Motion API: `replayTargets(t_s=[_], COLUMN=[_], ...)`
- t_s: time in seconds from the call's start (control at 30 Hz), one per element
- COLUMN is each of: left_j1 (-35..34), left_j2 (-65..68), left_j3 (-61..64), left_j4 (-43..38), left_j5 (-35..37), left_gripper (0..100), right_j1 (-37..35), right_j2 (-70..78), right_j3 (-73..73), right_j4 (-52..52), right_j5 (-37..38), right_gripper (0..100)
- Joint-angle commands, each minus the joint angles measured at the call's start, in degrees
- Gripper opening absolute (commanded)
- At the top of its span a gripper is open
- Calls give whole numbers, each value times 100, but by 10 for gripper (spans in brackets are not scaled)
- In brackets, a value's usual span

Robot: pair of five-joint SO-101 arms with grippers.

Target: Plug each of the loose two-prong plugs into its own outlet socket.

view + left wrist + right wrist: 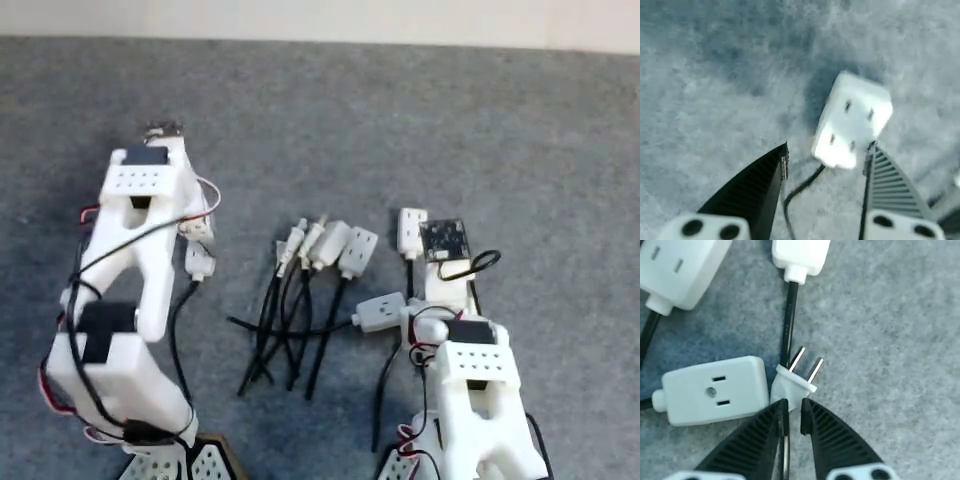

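Note:
My right gripper (792,416) is shut on the back end of a white two-prong plug (790,384), whose prongs point away from the fingers. The plug lies right beside a white outlet socket (710,390) with its face up; in the high view this socket (380,312) sits just left of the right gripper. My left gripper (827,150) is open and hangs over another white socket block (852,120) on a black cord, with a finger on each side and not touching it. The left arm (140,200) stands at the table's left.
A cluster of white plugs (305,240) and sockets (358,250) with tangled black cords (285,330) lies on the grey carpet (400,120) between the arms. Another socket (411,230) lies beyond the right arm. Two more sockets (680,265) (800,255) lie past the held plug.

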Motion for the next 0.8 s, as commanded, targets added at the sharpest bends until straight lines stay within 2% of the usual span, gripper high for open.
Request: replayTargets(t_s=[0.0,0.1,0.2,0.23,0.43,0.57,0.67,0.77], left_j1=[75,75,75,75,207,567,1095,1815], left_j2=[391,699,716,716,716,444,-312,-1446], left_j3=[-31,-31,-48,-119,-1121,-1754,-1560,-585], left_j4=[-492,-545,-457,-290,1477,2514,2796,2796], left_j5=[246,246,229,220,-580,-1125,-1415,-1864], left_gripper=[256,214,33,0,4,4,4,4], right_j1=[-75,-75,-75,-75,-75,-75,-75,-75], right_j2=[4,4,22,22,31,31,31,31], right_j3=[-13,-13,-13,-13,-13,-13,-13,-13], right_j4=[-145,-154,-163,-163,-163,-171,-171,-171], right_j5=[-35,-35,-26,-26,-26,-26,-26,-18], right_gripper=[60,60,60,60,60,60,60,60])
